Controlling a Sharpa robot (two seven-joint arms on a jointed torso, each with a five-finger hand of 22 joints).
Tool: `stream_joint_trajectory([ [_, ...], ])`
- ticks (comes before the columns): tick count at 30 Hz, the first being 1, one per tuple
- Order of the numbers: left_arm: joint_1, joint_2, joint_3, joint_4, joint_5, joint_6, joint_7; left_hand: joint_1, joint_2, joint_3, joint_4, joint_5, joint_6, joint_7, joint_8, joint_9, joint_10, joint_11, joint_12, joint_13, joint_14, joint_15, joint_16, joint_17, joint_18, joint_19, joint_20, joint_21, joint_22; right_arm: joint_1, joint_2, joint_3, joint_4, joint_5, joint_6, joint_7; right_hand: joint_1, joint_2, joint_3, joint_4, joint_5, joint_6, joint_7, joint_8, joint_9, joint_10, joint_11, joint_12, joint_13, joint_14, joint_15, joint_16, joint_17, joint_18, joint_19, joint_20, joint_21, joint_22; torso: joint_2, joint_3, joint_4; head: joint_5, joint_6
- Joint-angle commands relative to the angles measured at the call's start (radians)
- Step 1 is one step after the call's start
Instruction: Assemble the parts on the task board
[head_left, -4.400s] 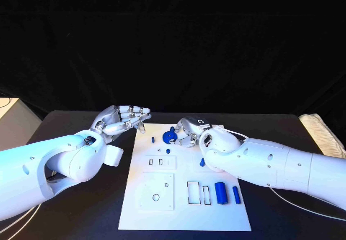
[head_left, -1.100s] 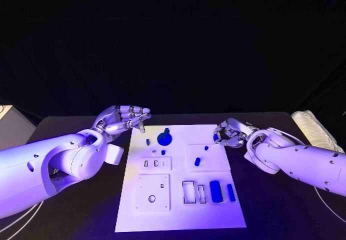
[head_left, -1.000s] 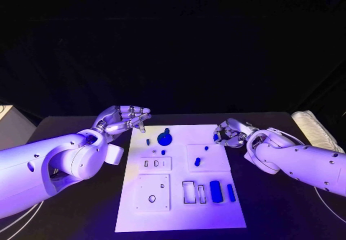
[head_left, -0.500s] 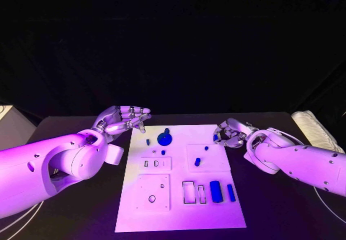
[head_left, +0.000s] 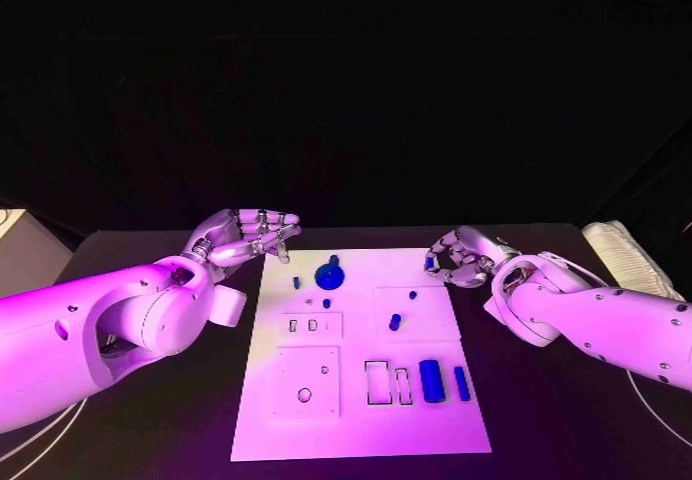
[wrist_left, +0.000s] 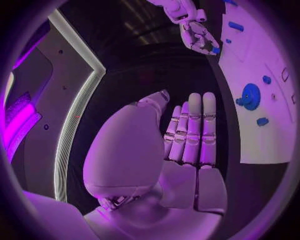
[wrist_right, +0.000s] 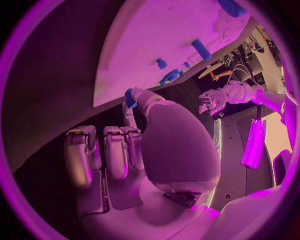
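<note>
One small blue part (head_left: 430, 263) we log pinched in the right hand (head_left: 462, 259), just off the task board (head_left: 361, 420) edge; left hand (head_left: 248, 235) empty, fingers apart, beside the board's far corner.

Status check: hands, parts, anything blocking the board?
Right hand pinches a small blue part at the task board's far right corner. Left hand open, off the board's far left corner. Nothing blocking.

From my station I see the right hand (head_left: 462, 260) pinch a small blue part (head_left: 430, 264), mostly covered by its fingertips, so I cannot tell its shape. The small holes on the task board (head_left: 361, 420) are too tiny to read.
</note>
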Motion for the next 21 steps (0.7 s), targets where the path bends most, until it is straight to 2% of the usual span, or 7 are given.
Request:
stream_joint_trajectory([
  [1,0.0,0.004,0.0,-0.003,-0.005,0.015,0.002,0.003,0.002,0.005,0.0,-0.007,-0.007,0.001,-0.005,0.001,-0.005,0.0,-0.005,-0.001,-0.007,0.0,0.007,-0.001,0.013,-0.005,0.002,0.007,0.002,0.015,-0.007,0.002,0.063,0.002,-0.048,-0.096,0.004,0.01,0.004,-0.001,0.003,0.026,-0.023,0.021,0.02,0.105,-0.005,0.005,0.263,0.104,-0.006,0.004,0.263,-0.014,0.105,-0.007,0.002,0.263,-0.008,-0.0045,-0.001,0.003,-0.005],
  [3,0.0,0.007,0.0,-0.008,-0.005,0.015,0.001,0.003,0.002,0.005,0.0,-0.007,-0.007,0.001,-0.005,0.001,-0.005,0.0,-0.005,-0.001,-0.007,0.0,0.007,-0.001,0.013,-0.005,0.002,0.007,0.002,0.02,-0.006,0.003,0.102,-0.007,-0.052,-0.124,0.004,0.01,0.005,-0.001,0.003,0.026,-0.023,0.021,0.02,0.105,-0.005,0.005,0.263,0.104,-0.006,0.004,0.263,-0.014,0.105,-0.007,0.002,0.263,-0.013,-0.0069,-0.0014,0.007,-0.011],
  [5,0.0,0.011,0.0,-0.013,-0.005,0.015,0.001,0.003,0.002,0.005,0.0,-0.007,-0.007,0.001,-0.005,0.001,-0.005,0.0,-0.005,-0.001,-0.007,0.0,0.007,-0.001,0.013,-0.005,0.002,0.007,0.002,0.023,0.002,0.003,0.134,-0.02,-0.054,-0.148,0.004,0.01,0.005,-0.002,0.004,0.026,-0.023,0.021,0.02,0.105,-0.006,0.005,0.263,0.104,-0.006,0.004,0.263,-0.014,0.105,-0.007,0.002,0.263,-0.015,-0.0076,-0.0014,0.011,-0.014],
  [9,0.0,0.023,-0.002,-0.027,-0.008,0.015,-0.003,0.004,0.003,0.005,-0.001,-0.007,-0.006,0.0,-0.005,0.002,-0.004,0.0,-0.004,-0.001,-0.007,0.0,0.007,-0.001,0.013,-0.006,0.002,0.008,0.002,0.021,0.042,0.001,0.185,-0.085,-0.047,-0.182,0.004,0.01,0.007,-0.004,0.004,0.024,-0.022,0.022,0.021,0.105,-0.006,0.005,0.263,0.104,-0.005,0.004,0.263,-0.014,0.105,-0.007,0.002,0.263,-0.025,-0.0118,-0.0018,0.018,-0.028],
  [14,0.0,0.041,-0.005,-0.041,-0.014,0.018,-0.007,0.004,0.004,0.008,-0.001,-0.008,-0.002,0.001,-0.002,0.004,0.009,-0.001,0.004,0.002,-0.006,0.0,0.012,-0.002,0.013,-0.009,0.002,0.013,0.005,-0.004,0.115,-0.007,0.218,-0.212,-0.04,-0.217,0.004,0.008,0.01,-0.01,0.004,0.02,-0.021,0.023,0.022,0.105,-0.005,0.005,0.263,0.104,-0.005,0.004,0.263,-0.014,0.105,-0.007,0.002,0.263,-0.037,-0.0165,0.0005,0.027,-0.045],
  [21,0.0,0.056,-0.01,-0.052,-0.023,0.018,-0.013,0.001,0.002,0.012,0.0,-0.008,-0.001,-0.001,0.0,0.007,0.034,-0.006,0.02,0.009,-0.001,-0.004,0.025,0.0,0.014,-0.012,0.001,0.024,0.011,-0.047,0.199,-0.011,0.218,-0.29,-0.044,-0.274,0.004,0.007,0.01,-0.011,0.003,0.02,-0.021,0.023,0.022,0.105,-0.005,0.005,0.263,0.104,-0.004,0.004,0.263,-0.014,0.105,-0.007,0.002,0.263,-0.043,-0.0191,0.0054,0.032,-0.052],
])
